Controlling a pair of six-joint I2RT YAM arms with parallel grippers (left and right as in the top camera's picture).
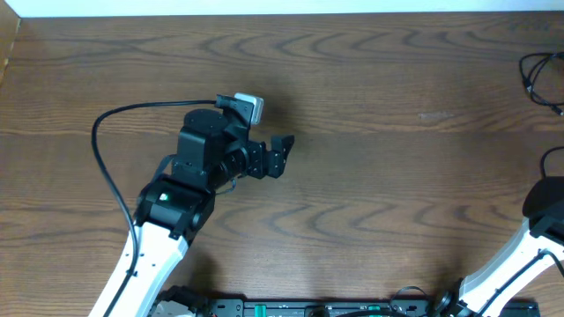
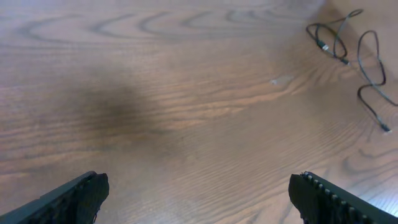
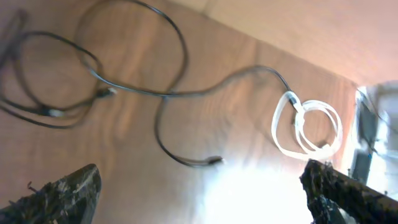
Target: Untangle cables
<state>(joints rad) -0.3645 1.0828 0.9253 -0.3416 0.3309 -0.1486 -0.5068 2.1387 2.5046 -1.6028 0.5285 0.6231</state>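
Thin black cables point(image 3: 134, 90) lie in loose loops on the wooden table in the right wrist view, with plug ends point(image 3: 214, 161). A white cable point(image 3: 309, 127) lies coiled beside them, touching a black one. The black cables also show far right in the left wrist view point(image 2: 348, 46) and at the overhead's right edge point(image 1: 539, 75). My left gripper point(image 1: 280, 154) is open and empty over the table's middle-left; its fingers frame bare wood point(image 2: 196, 196). My right gripper point(image 3: 202, 193) is open and empty, above the table near the cables; only its arm point(image 1: 538, 224) shows overhead.
The left arm's thick black cord point(image 1: 106, 167) loops at the left. A pale wall or edge point(image 3: 298, 31) runs behind the cables. The table's far edge point(image 1: 282, 13) lies at the top.
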